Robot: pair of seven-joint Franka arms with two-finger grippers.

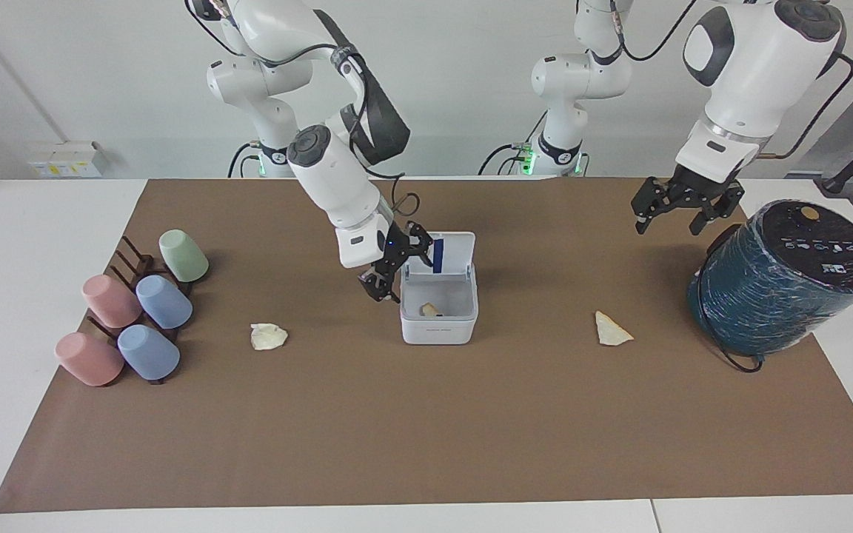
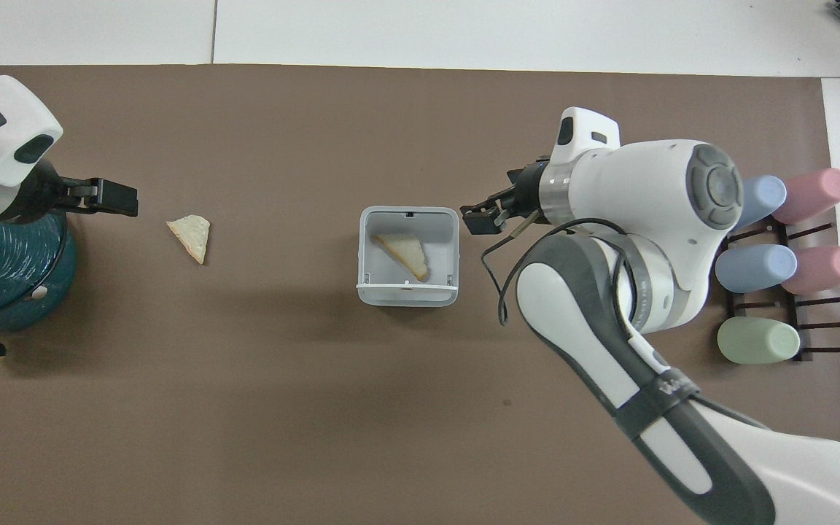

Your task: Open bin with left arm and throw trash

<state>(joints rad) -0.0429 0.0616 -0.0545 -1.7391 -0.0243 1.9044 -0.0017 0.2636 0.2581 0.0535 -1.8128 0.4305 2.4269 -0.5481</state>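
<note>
1. Bin (image 1: 438,314): mid-surface, lid up; one triangle scrap (image 2: 405,254) inside
2. Wad (image 1: 269,336): on surface, toward right arm's end, not yet binned
3. Triangle (image 1: 611,329): toward left arm's end, not yet binned
4. Right pincer (image 1: 394,268): apart, empty, beside bin
5. Left pincer (image 1: 677,211): apart, waiting near teal cylinder (image 1: 785,277)
</note>
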